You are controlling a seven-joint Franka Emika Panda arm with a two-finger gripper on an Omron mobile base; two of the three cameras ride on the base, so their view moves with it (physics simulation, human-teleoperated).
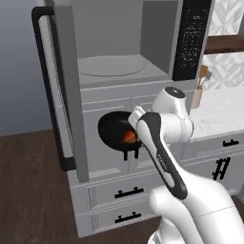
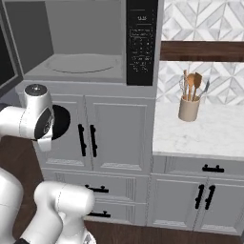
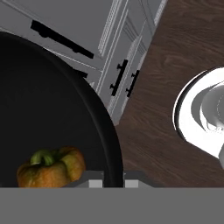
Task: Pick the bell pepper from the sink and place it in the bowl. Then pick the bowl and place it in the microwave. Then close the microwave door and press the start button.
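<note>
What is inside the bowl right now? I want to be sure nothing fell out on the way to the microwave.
The bell pepper lies inside the bowl, near the rim that the gripper pinches. The rest of the visible bowl interior is bare; its lower part is cut off from sight.

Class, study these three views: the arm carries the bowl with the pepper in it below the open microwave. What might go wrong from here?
1. The gripper pinches only the rim of the bowl; the bowl may slip or tip.
2. The bell pepper lies loose near that rim and might roll out.
3. The bowl hangs below the microwave cavity; while rising it may strike the ledge or the open microwave door.
</note>
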